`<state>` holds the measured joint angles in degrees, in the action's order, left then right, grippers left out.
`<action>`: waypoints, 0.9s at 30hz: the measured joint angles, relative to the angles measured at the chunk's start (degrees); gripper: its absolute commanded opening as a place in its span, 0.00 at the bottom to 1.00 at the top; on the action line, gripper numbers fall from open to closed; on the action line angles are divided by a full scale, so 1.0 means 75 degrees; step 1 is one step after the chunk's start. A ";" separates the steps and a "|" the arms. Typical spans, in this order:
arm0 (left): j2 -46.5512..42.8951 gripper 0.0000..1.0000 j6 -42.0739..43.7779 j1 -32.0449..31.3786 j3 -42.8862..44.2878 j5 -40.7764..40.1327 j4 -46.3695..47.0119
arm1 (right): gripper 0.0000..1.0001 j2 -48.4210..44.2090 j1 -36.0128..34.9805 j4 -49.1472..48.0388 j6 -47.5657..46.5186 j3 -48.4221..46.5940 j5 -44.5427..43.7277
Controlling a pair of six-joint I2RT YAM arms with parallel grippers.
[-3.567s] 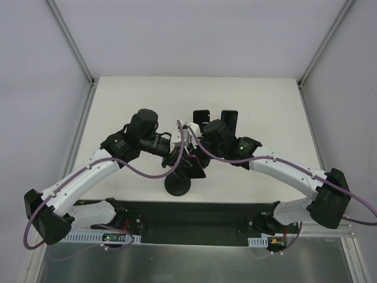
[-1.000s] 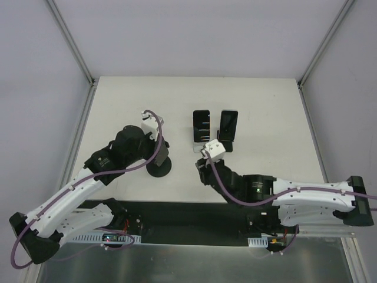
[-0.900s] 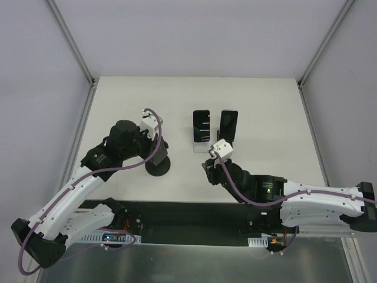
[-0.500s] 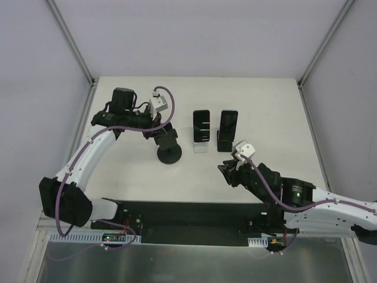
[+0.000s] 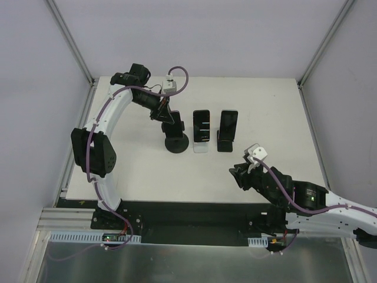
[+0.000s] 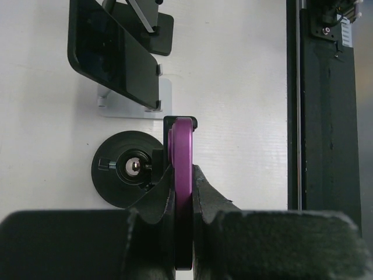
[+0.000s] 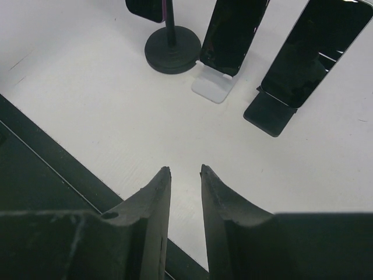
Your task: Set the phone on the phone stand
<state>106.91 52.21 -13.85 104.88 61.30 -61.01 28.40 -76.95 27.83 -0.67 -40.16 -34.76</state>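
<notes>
My left gripper (image 6: 182, 169) is shut on the purple phone (image 6: 183, 146), which I see edge-on. The phone stands just above the black round-base phone stand (image 6: 124, 169), its far end against the stand's black holder. In the top view the left gripper (image 5: 166, 117) holds the phone over that stand (image 5: 175, 143) at mid-table. The stand (image 7: 172, 49) also shows in the right wrist view. My right gripper (image 7: 184, 170) is open and empty, high over the table near the front right (image 5: 241, 173).
A dark phone on a white stand (image 5: 201, 128) and another on a black stand (image 5: 227, 130) sit just right of the round stand. They also show in the right wrist view (image 7: 233, 32) (image 7: 315, 49). The black base rail (image 5: 188, 221) runs along the front.
The left arm has swung back, bringing the phone and round stand beside the white stand. The right gripper has drawn back toward the front right.
</notes>
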 measured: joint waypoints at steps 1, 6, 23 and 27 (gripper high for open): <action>0.0000 0.00 0.0102 0.0000 0.0000 -0.0017 -0.0096 | 0.29 -0.0012 0.0000 0.0032 0.0003 0.0000 -0.0023; 0.0000 0.16 0.0274 -0.0055 0.0006 -0.0064 -0.0309 | 0.29 -0.0015 0.0000 0.0114 0.0003 0.0000 -0.0079; -0.2060 0.99 -0.2133 -0.0050 -0.0729 -0.0670 0.1536 | 0.75 -0.0015 0.0020 0.0935 0.0702 -0.0326 -0.0691; -0.4109 0.99 -0.3995 -0.0044 -0.1670 -0.1358 0.3179 | 0.98 0.0017 0.0029 0.1687 0.1075 -0.1099 -0.1020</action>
<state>76.09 22.24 -14.17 92.36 51.11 -37.17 28.53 -76.73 40.49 7.40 -48.40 -42.41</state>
